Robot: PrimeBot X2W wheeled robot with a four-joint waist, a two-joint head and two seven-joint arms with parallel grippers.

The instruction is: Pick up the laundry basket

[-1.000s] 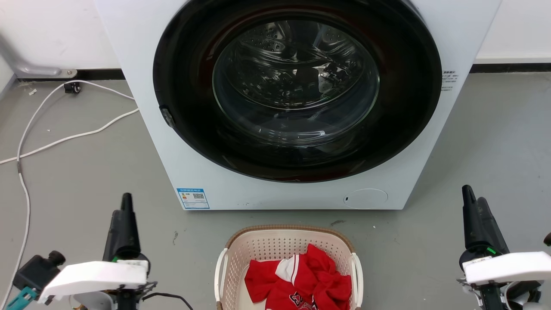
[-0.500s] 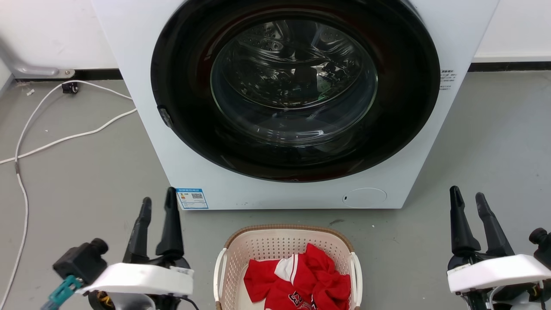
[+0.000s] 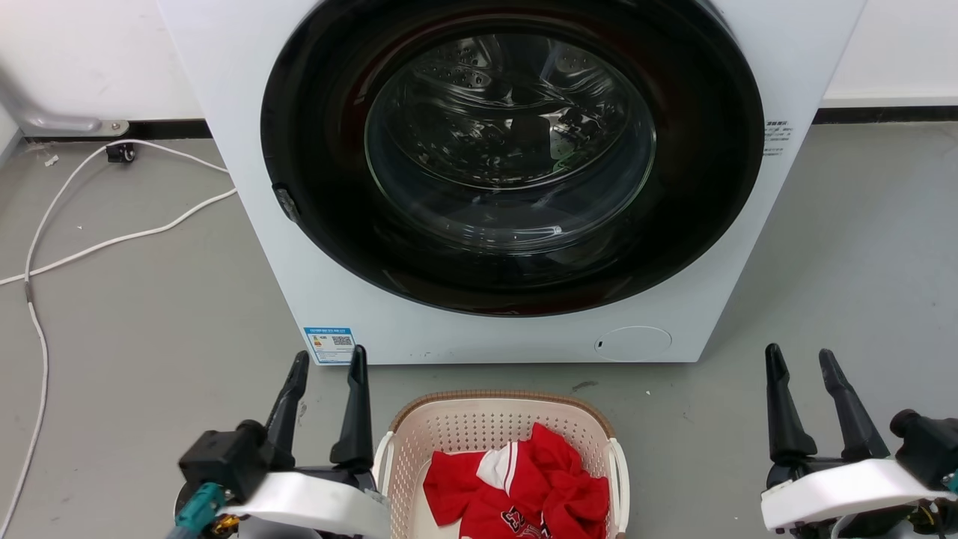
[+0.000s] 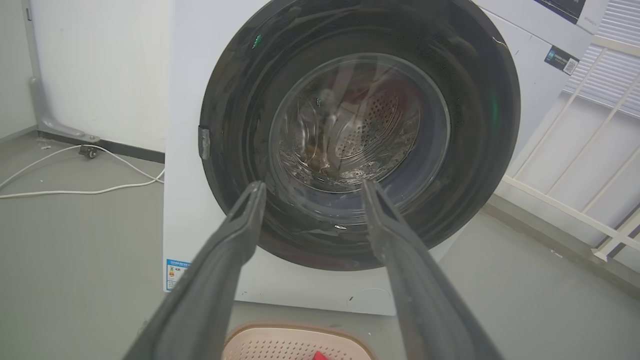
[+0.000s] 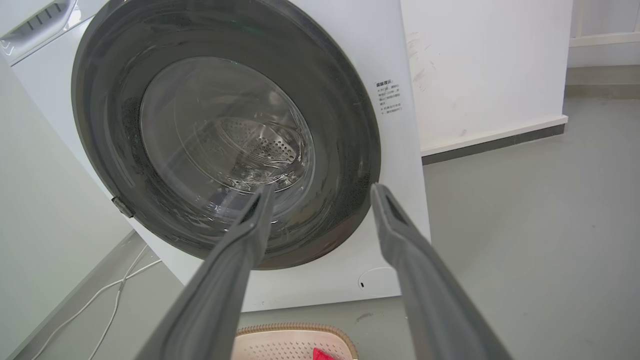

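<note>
laundry basket point(image 3: 498, 394) | mouth up | handles point(image 3: 621, 479) left-right | long axis unclear

Laundry basket point(image 3: 456, 430): cream walls with a regular grid of small round perforations; brown woven-look rim; white handles. Garment point(image 3: 539, 486): red with a white panel. Washing machine point(image 3: 232, 150): white body, glossy black door ring. Sticker point(image 3: 330, 344): blue and white. Floor point(image 3: 135, 314): grey, lightly speckled. Cable point(image 3: 120, 239): white.
</note>
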